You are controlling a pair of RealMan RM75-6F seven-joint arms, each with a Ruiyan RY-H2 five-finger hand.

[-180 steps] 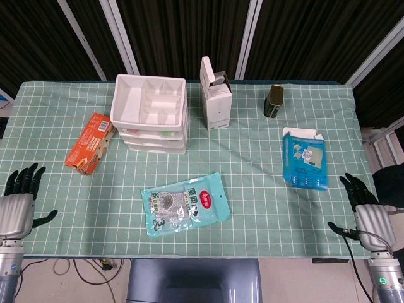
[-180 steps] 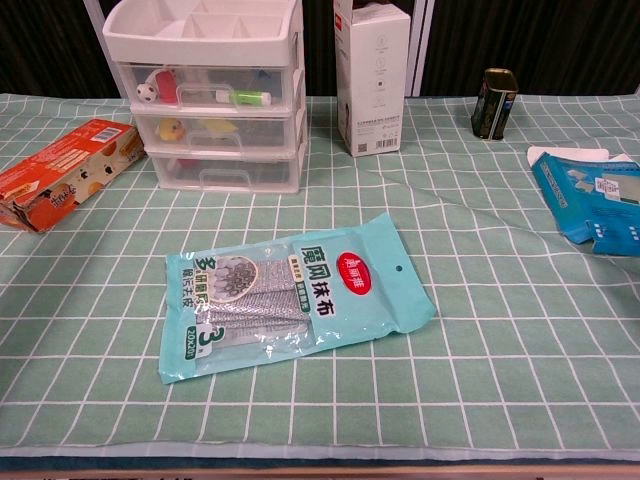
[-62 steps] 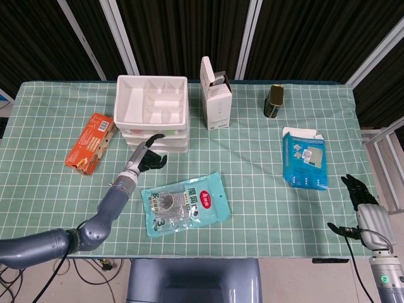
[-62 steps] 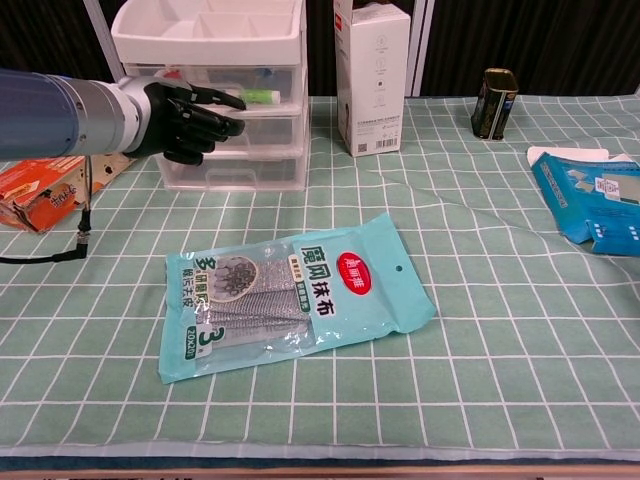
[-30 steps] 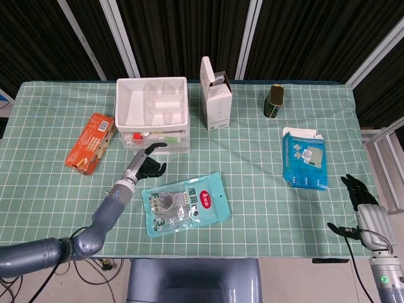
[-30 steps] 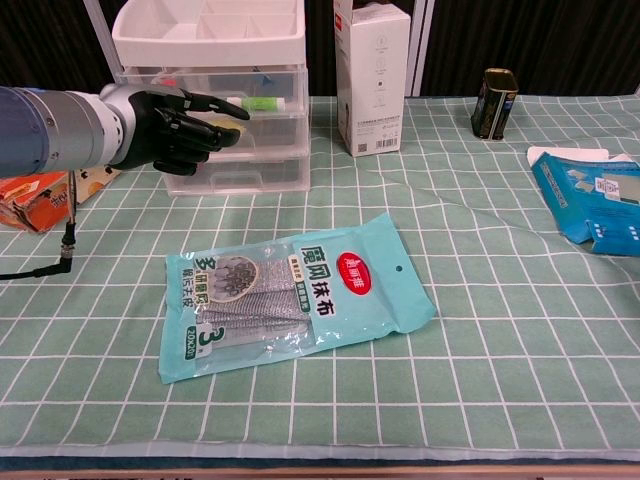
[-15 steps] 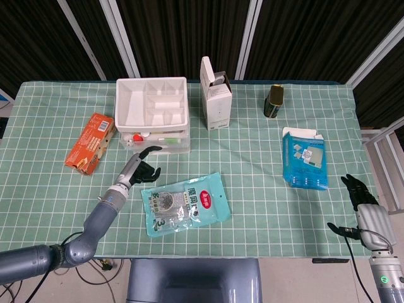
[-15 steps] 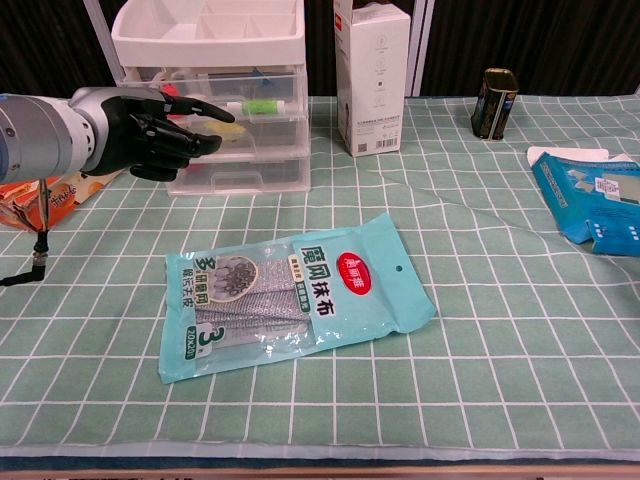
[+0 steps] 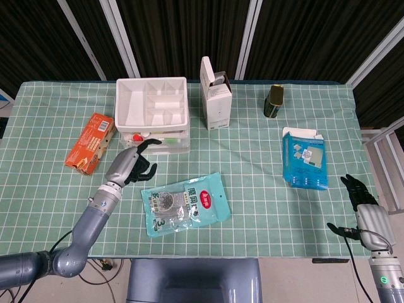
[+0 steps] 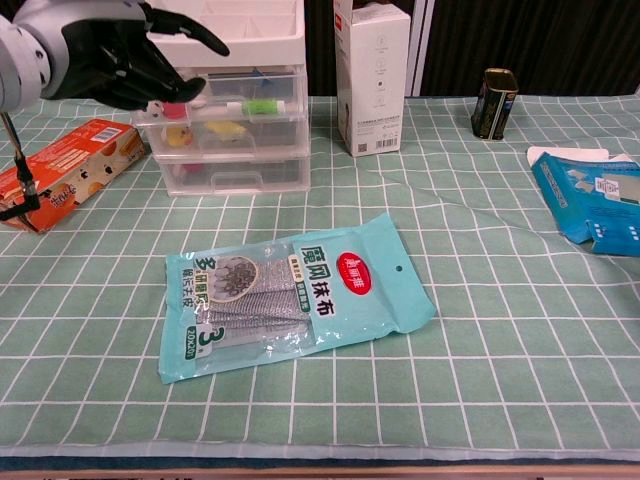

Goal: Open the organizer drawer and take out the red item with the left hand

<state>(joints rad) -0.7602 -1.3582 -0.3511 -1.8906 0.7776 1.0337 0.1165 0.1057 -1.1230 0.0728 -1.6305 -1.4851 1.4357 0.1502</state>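
Plainly, the orange carton (image 10: 62,168) lies furthest left on the checked cloth (image 10: 480,300), close beside the left hand, and plays no part here. Next comes the left hand (image 10: 110,45), raised in front of the top of the organizer (image 10: 222,100) with its fingers (image 10: 185,28) spread apart and gripping nothing; in the head view the same hand (image 9: 129,164) sits just in front of the drawer stack. The top drawer (image 10: 225,108) stands pulled out a little toward the hand, and the red item (image 10: 182,104) lies at its left end, directly beneath the fingertips and beside a slim white tube with a green cap (image 10: 250,104). How much of the red item is hidden by the hand I cannot tell, nor its exact shape. I judge it small, light and rigid, likely smooth plastic, so it could slide or roll away under a clumsy push; a pinch between thumb and one finger across its narrow width, coming down from above into the open drawer, looks the best hold. The drawer opening seems shallow, so the fingers may need more room first. Just right of the fingers stands the white box (image 10: 371,75); in front of them lies the teal packet (image 10: 290,290). Far right, the right hand (image 9: 366,208) hovers near the table edge, fingers loosely apart, holding nothing.
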